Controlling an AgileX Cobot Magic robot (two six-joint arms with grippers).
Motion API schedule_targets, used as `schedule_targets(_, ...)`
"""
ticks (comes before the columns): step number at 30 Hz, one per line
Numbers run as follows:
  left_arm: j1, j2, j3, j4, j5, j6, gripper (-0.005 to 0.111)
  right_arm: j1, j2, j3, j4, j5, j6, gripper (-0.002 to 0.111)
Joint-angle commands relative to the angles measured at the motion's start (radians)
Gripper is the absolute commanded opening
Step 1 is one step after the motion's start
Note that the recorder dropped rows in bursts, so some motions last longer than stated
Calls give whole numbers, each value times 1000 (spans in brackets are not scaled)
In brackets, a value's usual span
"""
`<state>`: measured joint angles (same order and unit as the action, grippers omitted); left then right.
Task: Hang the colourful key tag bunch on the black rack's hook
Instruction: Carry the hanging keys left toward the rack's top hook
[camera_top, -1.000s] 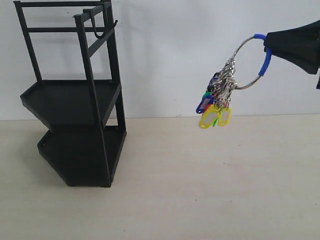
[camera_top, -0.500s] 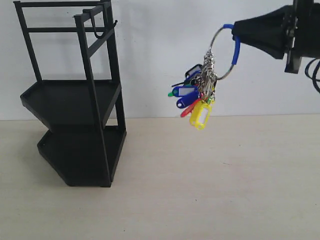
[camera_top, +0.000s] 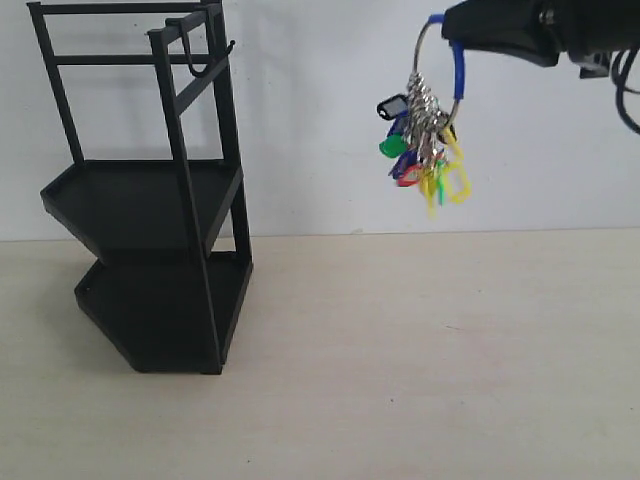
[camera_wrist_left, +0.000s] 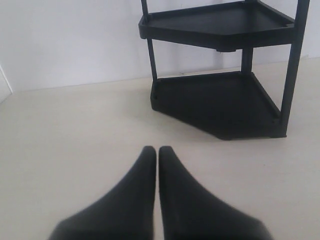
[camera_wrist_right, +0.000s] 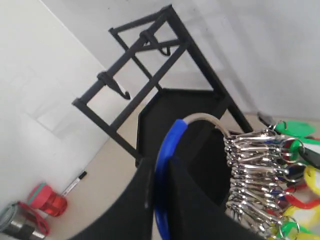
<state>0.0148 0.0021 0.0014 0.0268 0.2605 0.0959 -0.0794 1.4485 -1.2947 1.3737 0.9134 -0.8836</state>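
Note:
The colourful key tag bunch (camera_top: 425, 145) hangs in the air at the upper right of the exterior view, its tags swinging below a metal loop. My right gripper (camera_top: 458, 38) is shut on the loop's blue sleeve (camera_wrist_right: 165, 165); silver rings and tags (camera_wrist_right: 265, 185) dangle beside the fingers. The black rack (camera_top: 150, 200) stands at the left on the table, well apart from the bunch. A small hook (camera_top: 198, 62) curves down from its top rail, and hooks (camera_wrist_right: 120, 90) also show in the right wrist view. My left gripper (camera_wrist_left: 158, 150) is shut and empty, low over the table before the rack (camera_wrist_left: 220, 95).
The beige table (camera_top: 420, 360) runs to a white wall behind. In the right wrist view a black marker (camera_wrist_right: 75, 182), a red roll (camera_wrist_right: 45, 200) and a metal cup (camera_wrist_right: 12, 225) lie on the surface beyond the rack.
The right gripper has lifted the bunch up and slightly leftward toward the rack; the tags have swung and now hang differently. The left arm and the rack have not moved.

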Motion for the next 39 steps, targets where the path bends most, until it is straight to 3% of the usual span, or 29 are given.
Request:
schedule_targets(1,-1,-2,-1,-3,-6,1,4,8,41,-27,38,47,29,0)
schedule_targets(10,-1,-2,-1,-3,-6,1,4,62,49,-16,16,54,12,0)
schedule_targets(14,-1,-2,-1,-3,-6,1,4,48,49,-56,23,-122,52,0)
schedule_targets(18,-1,-2,-1,-3,-6,1,4,90,49,-54,20,80,16,0)
schedule_targets(22,-1,-2,-1,-3,-6,1,4,112,49,-55,48,-154,35,0)
schedule_targets(26,-1,-2,-1,-3,-6,1,4,131,54,-55,44,-9,-2,0)
schedule_targets(29,-1,-2,-1,-3,-6,1,4,138,57,-55,49,-147,58,0)
schedule_targets(33,-1,-2,-1,-3,-6,1,4,192,60,-55,43,-126,19,0)
schedule_targets(39,-1,-2,-1,-3,-6,1,4,281,61,-55,40,-386,-20,0)
